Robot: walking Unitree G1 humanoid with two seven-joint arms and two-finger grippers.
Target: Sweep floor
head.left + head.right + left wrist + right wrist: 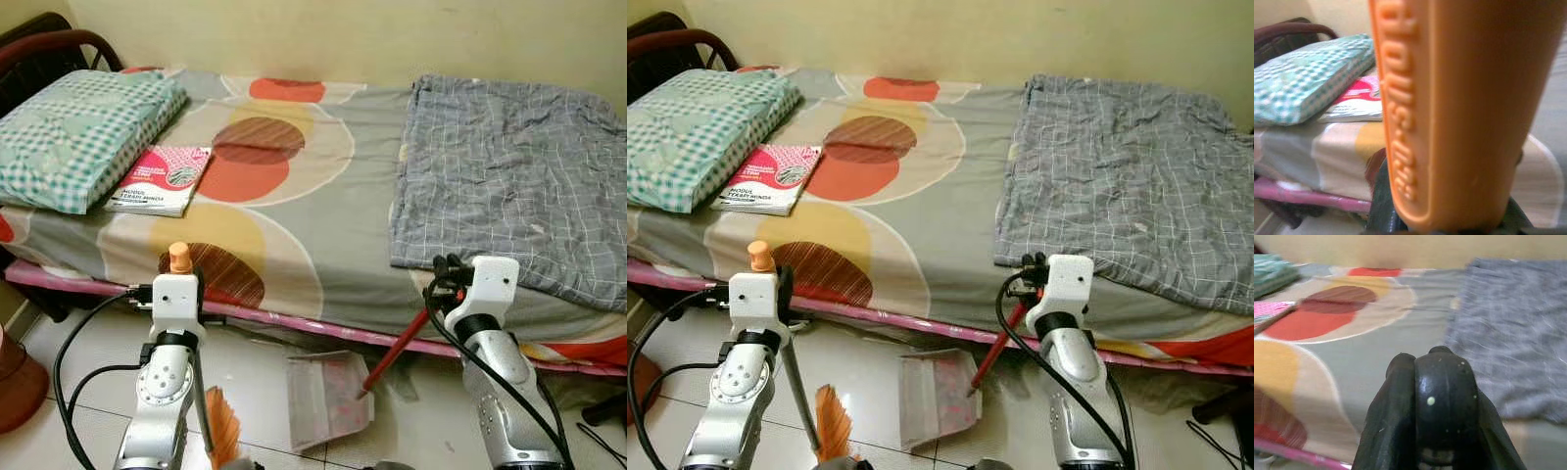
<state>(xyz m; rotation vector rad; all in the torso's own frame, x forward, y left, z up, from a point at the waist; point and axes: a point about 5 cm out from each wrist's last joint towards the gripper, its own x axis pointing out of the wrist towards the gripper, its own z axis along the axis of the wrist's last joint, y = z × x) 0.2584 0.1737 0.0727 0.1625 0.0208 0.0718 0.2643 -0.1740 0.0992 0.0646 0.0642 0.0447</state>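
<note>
My left gripper (178,268) is shut on the orange top of a broom handle (1459,107), held upright in front of the bed. The shaft (200,397) runs down to orange bristles (223,433) near the floor. My right gripper (447,266) is shut on the upper end of a red dustpan handle (397,350); its black fingers (1442,396) are pressed together. The translucent dustpan (326,397) rests on the tiled floor just before the bed edge, between my two arms, with small reddish specks in it.
The bed (323,245) spans the view ahead. On it lie a green checked pillow (83,132), a pink book (162,178) and a grey checked blanket (509,176). A brown object (18,382) stands on the floor at left, and dark cables (602,431) lie at right.
</note>
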